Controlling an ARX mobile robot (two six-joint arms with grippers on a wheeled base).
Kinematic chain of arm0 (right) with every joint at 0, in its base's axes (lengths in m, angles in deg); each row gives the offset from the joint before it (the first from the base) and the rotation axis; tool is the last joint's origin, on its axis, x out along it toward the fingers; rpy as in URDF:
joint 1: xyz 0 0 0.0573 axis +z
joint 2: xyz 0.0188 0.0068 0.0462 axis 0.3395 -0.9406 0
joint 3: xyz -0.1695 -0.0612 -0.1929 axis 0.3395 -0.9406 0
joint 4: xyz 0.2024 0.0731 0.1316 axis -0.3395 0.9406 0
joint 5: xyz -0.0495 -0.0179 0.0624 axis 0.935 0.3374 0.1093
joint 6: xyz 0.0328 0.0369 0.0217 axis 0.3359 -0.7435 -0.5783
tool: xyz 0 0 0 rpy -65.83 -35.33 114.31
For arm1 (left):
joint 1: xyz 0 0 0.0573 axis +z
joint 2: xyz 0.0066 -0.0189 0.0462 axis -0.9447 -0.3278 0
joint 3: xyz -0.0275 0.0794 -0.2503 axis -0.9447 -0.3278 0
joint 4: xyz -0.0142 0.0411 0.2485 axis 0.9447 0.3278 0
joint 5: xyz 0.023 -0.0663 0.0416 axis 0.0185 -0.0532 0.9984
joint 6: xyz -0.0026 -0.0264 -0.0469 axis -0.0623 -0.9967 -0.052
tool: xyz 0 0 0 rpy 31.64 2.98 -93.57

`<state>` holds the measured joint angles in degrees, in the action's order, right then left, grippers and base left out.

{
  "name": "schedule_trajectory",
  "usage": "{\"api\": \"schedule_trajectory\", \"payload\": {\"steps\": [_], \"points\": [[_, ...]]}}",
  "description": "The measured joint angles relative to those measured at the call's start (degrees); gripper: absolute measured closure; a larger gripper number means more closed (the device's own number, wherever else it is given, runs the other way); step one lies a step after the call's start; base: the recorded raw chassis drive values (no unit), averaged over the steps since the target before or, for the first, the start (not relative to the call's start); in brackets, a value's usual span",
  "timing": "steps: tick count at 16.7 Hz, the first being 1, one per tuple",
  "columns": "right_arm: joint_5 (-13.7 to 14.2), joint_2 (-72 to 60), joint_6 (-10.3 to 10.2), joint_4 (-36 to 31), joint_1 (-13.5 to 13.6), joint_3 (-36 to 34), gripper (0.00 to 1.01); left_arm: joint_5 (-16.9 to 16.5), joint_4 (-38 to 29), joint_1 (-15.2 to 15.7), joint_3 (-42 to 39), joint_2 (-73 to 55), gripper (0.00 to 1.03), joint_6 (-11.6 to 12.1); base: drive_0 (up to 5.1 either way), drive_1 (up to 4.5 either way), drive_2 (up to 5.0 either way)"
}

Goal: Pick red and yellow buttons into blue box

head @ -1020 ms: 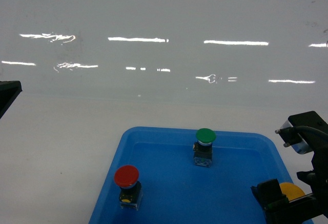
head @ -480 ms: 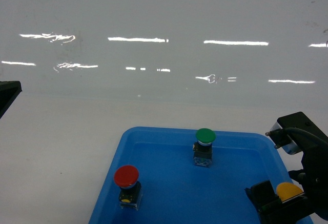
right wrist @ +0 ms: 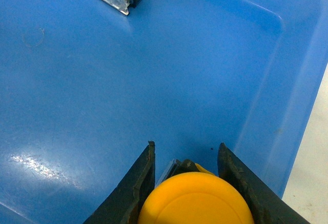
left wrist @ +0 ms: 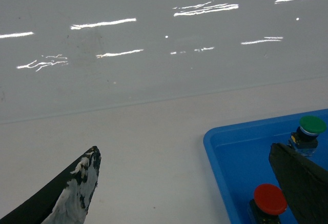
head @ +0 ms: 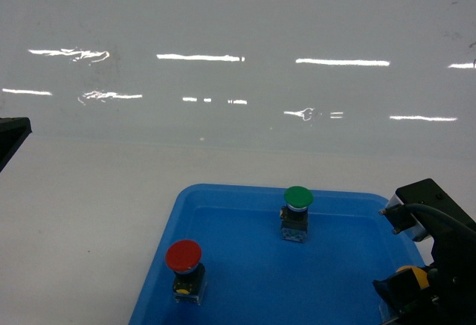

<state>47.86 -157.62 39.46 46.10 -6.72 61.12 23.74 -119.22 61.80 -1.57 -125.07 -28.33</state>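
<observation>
Black tapered fingers (left wrist: 72, 193), white-scuffed, black wrist cable (head: 439, 210)

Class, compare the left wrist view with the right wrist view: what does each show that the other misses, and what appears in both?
Only the left wrist view shows the red button, the green button's cap, the white tabletop and the open left gripper, its fingers spread wide over nothing. Only the right wrist view shows the yellow button, held between the right gripper fingers. Both show the shallow blue tray; the right wrist view catches only the base of a button, seemingly the green one.
</observation>
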Motion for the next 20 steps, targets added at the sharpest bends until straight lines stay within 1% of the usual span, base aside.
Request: {"api": "schedule_trajectory", "payload": {"steps": [2, 4, 5, 7, 9, 10, 12, 13, 14, 15, 17, 20], "points": [[0.5, -0.4, 0.0, -1.2, 0.0, -0.3, 0.69, 0.0, 0.0, 0.0, 0.0, 0.0, 0.05, 0.0, 0.0, 0.0, 0.0], [1.6, -0.1, 0.0, -3.3, -0.2, -1.3, 0.69, 0.0, 0.0, 0.0, 0.0, 0.0, 0.05, 0.0, 0.0, 0.0, 0.0], [1.9, 1.1, -0.3, -3.9, -0.5, -2.0, 0.69, 0.0, 0.0, 0.0, 0.0, 0.0, 0.05, 0.0, 0.0, 0.0, 0.0], [2.2, 7.4, -0.8, -5.9, -2.0, -3.6, 0.69, 0.0, 0.0, 0.0, 0.0, 0.0, 0.05, 0.0, 0.0, 0.0, 0.0], [2.2, 14.6, -1.8, -7.5, -3.7, -5.8, 0.69, 0.0, 0.0, 0.0, 0.0, 0.0, 0.05, 0.0, 0.0, 0.0, 0.0], [2.2, 18.7, -2.7, -7.4, -4.6, -7.9, 0.69, 0.0, 0.0, 0.0, 0.0, 0.0, 0.05, 0.0, 0.0, 0.0, 0.0], [3.6, 27.0, -3.4, -8.9, -5.5, -12.5, 0.69, 0.0, 0.0, 0.0, 0.0, 0.0, 0.05, 0.0, 0.0, 0.0, 0.0], [5.1, 32.3, -3.7, -8.7, -5.8, -14.6, 0.69, 0.0, 0.0, 0.0, 0.0, 0.0, 0.05, 0.0, 0.0, 0.0, 0.0], [6.5, 37.9, -4.9, -7.7, -6.2, -16.4, 0.69, 0.0, 0.0, 0.0, 0.0, 0.0, 0.05, 0.0, 0.0, 0.0, 0.0], [7.5, 42.3, -5.2, -6.3, -6.8, -17.7, 0.69, 0.0, 0.0, 0.0, 0.0, 0.0, 0.05, 0.0, 0.0, 0.0, 0.0], [9.4, 52.5, -7.5, 0.0, -8.3, -20.0, 0.69, 0.0, 0.0, 0.0, 0.0, 0.0, 0.05, 0.0, 0.0, 0.0, 0.0], [9.7, 67.5, -9.6, 10.2, -8.1, -23.2, 0.69, 0.0, 0.0, 0.0, 0.0, 0.0, 0.05, 0.0, 0.0, 0.0, 0.0]]}}
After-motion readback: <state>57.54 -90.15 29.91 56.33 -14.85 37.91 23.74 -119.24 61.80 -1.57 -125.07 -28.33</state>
